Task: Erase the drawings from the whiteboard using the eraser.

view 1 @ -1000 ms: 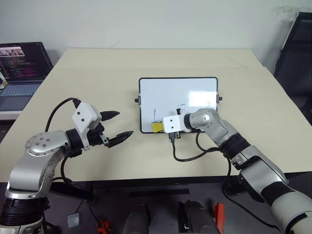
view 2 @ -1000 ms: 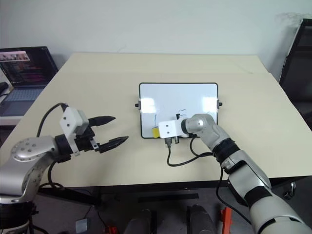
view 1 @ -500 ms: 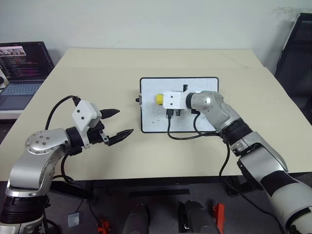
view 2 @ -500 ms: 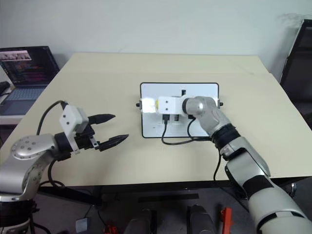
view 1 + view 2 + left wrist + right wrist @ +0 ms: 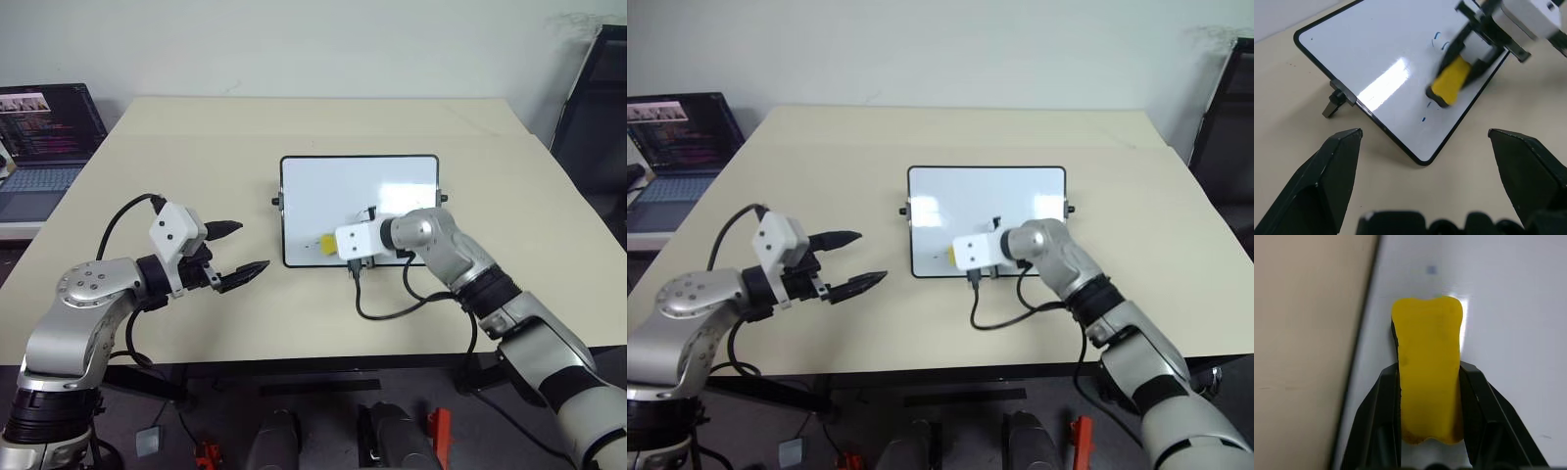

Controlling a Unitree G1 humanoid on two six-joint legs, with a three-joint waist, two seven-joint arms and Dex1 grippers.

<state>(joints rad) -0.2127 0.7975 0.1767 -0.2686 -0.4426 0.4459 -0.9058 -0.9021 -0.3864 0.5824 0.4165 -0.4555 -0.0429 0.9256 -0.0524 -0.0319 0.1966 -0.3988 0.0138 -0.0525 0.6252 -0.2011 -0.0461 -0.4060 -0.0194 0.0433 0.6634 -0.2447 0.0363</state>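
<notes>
My right gripper (image 5: 1430, 406) had its two black fingers clamped tight on the small oblong yellow eraser (image 5: 328, 241) with the dark underside, pressing it onto the small glossy white whiteboard (image 5: 333, 191) with the thin black frame, near the board's front left corner. My left gripper (image 5: 238, 255) hung with its fingers spread wide and nothing in them, beside the board and apart from it.

My worry was the unpinned board: a hard sideways stroke could skid it across the large beige table (image 5: 196, 157), since nothing held it down. So close to the frame, the eraser could also catch the edge and twist in my grip. A few small blue marks (image 5: 1437, 38) looked unwiped near the eraser, so I judged more passes were needed.

The black cable (image 5: 392, 304) looping off my right wrist hung above the table by the board's front edge and could snag. An open laptop (image 5: 44, 137) sat well off to my left.
</notes>
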